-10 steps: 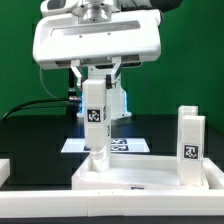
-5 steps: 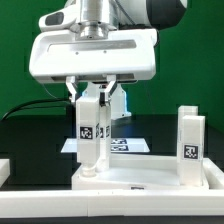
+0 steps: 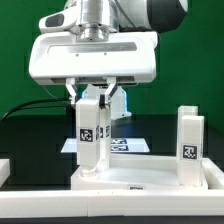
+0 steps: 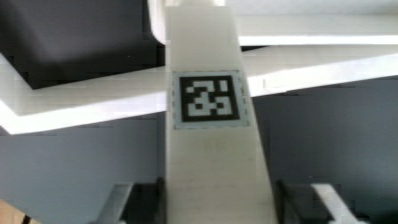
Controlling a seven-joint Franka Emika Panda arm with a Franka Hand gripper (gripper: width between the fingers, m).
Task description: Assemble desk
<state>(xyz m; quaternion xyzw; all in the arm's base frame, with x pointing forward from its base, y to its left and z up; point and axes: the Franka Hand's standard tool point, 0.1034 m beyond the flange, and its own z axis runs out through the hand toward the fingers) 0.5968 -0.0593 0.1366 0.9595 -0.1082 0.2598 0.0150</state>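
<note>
Tool [image 3: 92,98] clamps a square white plastic leg [image 3: 91,135] over the rimmed top [image 3: 150,177].

The exterior view sits low and close, level with the black table [image 3: 30,135], facing the white arm head-on. The wrist view looks steeply down along a white square plastic leg [image 4: 210,130] from very near. Both share this leg [image 3: 90,135] and the white rimmed desk top [image 3: 150,178].

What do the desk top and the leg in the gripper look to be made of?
Desk top: probably white plastic, matte, with a uniform moulded-looking rim. Held leg: apparently the same matte white plastic, square and smooth, bearing a flat black-and-white marker tag, likely a printed sticker.
</note>
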